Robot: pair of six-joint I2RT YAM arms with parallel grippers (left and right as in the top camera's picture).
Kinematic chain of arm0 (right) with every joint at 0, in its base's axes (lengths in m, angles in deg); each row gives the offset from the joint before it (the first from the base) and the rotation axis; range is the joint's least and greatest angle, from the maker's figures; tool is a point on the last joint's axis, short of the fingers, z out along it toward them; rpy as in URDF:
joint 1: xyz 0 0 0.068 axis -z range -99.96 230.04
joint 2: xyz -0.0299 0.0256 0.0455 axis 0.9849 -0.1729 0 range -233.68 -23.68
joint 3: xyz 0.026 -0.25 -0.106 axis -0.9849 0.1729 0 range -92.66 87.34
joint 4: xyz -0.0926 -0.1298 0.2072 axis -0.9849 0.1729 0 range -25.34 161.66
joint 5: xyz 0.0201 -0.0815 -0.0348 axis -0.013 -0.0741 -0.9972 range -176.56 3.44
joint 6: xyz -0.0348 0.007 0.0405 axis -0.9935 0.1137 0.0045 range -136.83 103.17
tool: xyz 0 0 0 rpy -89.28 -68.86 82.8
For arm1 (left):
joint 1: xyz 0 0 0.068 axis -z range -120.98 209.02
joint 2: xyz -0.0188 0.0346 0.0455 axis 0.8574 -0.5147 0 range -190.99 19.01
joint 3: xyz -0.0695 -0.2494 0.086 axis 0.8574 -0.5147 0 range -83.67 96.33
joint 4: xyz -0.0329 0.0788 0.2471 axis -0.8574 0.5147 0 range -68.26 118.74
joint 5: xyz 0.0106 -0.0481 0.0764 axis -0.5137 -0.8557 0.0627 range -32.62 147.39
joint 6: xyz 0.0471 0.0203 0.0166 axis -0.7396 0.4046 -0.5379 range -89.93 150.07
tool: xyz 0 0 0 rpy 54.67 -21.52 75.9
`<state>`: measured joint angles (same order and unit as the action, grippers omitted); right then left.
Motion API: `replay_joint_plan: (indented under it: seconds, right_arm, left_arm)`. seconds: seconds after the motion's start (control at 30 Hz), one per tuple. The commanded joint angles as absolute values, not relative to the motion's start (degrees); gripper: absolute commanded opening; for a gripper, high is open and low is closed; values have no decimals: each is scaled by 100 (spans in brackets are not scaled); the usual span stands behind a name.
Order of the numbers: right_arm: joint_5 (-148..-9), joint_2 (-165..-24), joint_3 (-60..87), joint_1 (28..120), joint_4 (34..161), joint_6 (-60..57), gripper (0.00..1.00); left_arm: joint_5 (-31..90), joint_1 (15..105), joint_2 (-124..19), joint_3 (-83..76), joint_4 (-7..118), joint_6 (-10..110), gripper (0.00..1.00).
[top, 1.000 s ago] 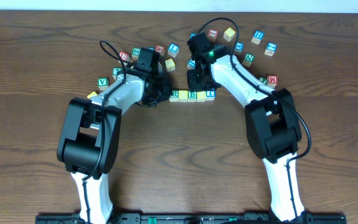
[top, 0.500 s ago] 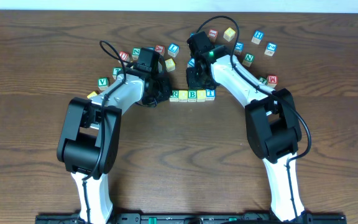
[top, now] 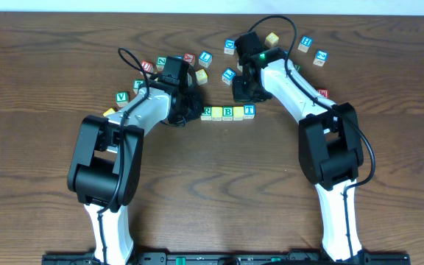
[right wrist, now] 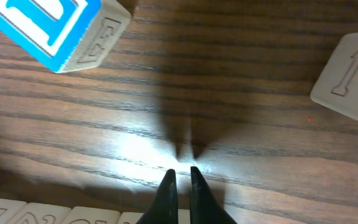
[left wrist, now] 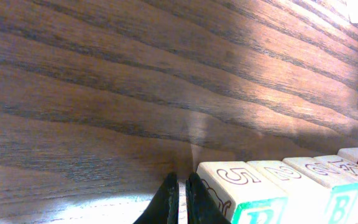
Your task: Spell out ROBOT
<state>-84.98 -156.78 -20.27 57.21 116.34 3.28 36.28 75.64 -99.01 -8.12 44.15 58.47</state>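
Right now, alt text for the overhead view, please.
Five small wooden alphabet cubes form a row on the brown wooden table: green R, yellow, green B, yellow, blue T. The left claw is shut beside the R end; the right claw is shut just beyond the row, holding nothing. Other wooden letter cubes lie scattered farther back.

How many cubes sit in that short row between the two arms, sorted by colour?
Green-framed (R cube, B cube): 2
Yellow-topped cubes: 2
Blue-framed (T cube): 1
Total: 5
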Motion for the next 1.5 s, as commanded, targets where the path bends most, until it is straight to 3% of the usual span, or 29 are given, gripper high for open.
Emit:
replay_joint_plan:
  seconds: [0.0, 1.47]
  right_arm:
    - [-8622, -15538, -1953, 5689, 11627, 283, 1]
    - [-8828, -15536, -1880, 5525, 11617, 114, 1]
  left_arm:
    - [3639, 7589, -10054, -845, 4413, 5749, 7]
    - [3641, 7589, -10054, -845, 4413, 5749, 7]
